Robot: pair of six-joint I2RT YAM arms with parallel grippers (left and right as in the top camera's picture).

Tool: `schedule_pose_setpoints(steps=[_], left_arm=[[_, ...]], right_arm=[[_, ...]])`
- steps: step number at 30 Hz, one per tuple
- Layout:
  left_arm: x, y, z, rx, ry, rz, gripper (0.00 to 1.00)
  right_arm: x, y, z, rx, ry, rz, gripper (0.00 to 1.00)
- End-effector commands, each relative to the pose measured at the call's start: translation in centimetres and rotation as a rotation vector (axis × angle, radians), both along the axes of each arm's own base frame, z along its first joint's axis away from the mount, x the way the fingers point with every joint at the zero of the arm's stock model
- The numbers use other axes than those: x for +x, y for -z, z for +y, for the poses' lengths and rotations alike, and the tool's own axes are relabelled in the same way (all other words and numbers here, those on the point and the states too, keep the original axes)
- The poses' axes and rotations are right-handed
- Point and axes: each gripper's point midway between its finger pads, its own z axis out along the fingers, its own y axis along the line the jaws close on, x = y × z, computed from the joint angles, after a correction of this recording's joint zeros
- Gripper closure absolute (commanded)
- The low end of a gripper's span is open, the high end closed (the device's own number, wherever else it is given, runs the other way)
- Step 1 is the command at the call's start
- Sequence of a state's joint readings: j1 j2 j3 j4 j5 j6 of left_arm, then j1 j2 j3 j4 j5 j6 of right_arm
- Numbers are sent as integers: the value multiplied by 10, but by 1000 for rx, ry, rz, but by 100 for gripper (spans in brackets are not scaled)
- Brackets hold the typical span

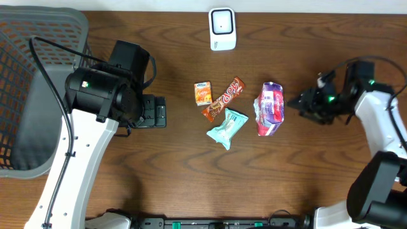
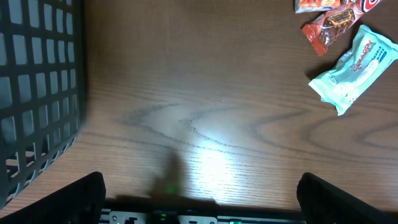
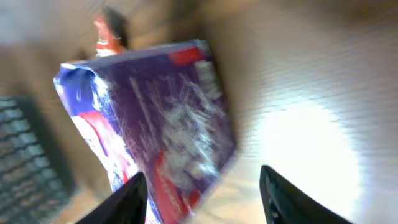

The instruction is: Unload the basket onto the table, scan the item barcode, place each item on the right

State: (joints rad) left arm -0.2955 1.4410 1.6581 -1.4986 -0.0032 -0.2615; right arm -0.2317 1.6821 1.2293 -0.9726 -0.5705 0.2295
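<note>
Purple-red pouch (image 1: 269,108), white barcode scanner (image 1: 222,28).
Pouch lies flat and crinkled; scanner sits well apart from it, near the far edge.

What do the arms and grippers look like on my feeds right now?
The left arm and right arm have white link shells, black joint housings, a green indicator light and loose black cables. The left gripper and right gripper have plain black fingers.

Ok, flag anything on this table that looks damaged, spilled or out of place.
Nothing looks spilled. The purple packet looks crumpled and lies apart from the other three packets, nearest the right gripper. The right wrist view is too blurred to check further.
</note>
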Motion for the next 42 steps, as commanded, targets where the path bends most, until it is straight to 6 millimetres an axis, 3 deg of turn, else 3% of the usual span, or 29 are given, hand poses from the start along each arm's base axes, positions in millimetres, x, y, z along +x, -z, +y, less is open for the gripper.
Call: schedule_pose_setpoints(steps=[1,3,7,12,16,23,24,28,34,42], left_arm=[[0,2,2,7,-7,8,2],[0,2,2,7,-7,8,2],[0,2,2,7,-7,8,2],[0,2,2,7,-7,8,2],[0,2,2,7,-7,8,2],[0,2,2,7,-7,8,2],[0,2,2,7,-7,8,2],[0,2,2,7,-7,8,2],[0,2,2,7,-7,8,2],[0,2,2,7,-7,8,2]], right_arm=[[9,-19,-33,-214,-17,-20,46],[12,-31,-19,-164,-71,-59,49],[16,-56,34,53,-241,-191,61],[16,-63,72,98,-344,-237,97],[15,-59,97,61,-415,-248,99],[17,-27,112,-102,-411,-188,99],[17,-22,111,-113,-408,-181,99],[24,-3,67,-340,-247,-98,99],[19,-2,64,-341,-247,-74,99],[15,0,45,-413,-207,-35,99]])
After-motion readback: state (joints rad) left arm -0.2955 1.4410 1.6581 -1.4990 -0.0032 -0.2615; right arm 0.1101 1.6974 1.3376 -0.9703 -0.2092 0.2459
